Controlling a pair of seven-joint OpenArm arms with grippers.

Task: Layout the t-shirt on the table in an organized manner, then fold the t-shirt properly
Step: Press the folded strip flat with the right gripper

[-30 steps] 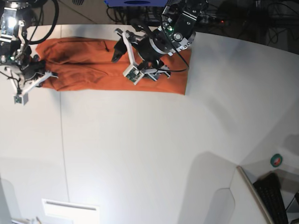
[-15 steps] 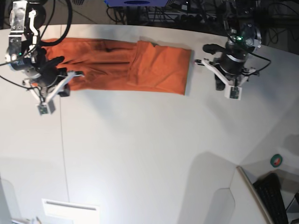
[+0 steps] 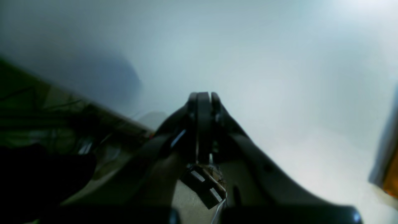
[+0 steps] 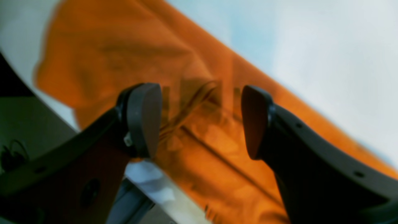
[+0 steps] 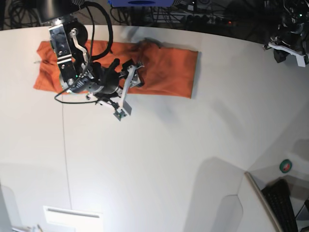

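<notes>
The orange t-shirt (image 5: 166,70) lies as a long folded strip along the far side of the white table (image 5: 169,154). My right gripper (image 5: 126,66) hovers over the strip's middle-left part. In the right wrist view it (image 4: 202,121) is open and empty, with wrinkled orange t-shirt (image 4: 199,149) below and between its pads. My left gripper (image 3: 203,97) is shut and empty over bare table, and a sliver of the t-shirt (image 3: 392,177) shows at the right edge. The left arm (image 5: 288,46) sits at the far right corner, away from the t-shirt.
A thin dark seam (image 5: 65,154) runs down the table's left part. A white sheet (image 5: 72,218) lies at the near edge. A green tape roll (image 5: 286,166) and a keyboard (image 5: 282,203) sit off the table at lower right. Cables (image 5: 159,12) run behind the far edge.
My right arm swung from the t-shirt's left end rightward to over its middle. My left arm pulled back farther to the far right corner. The raised fold near the middle looks about the same.
</notes>
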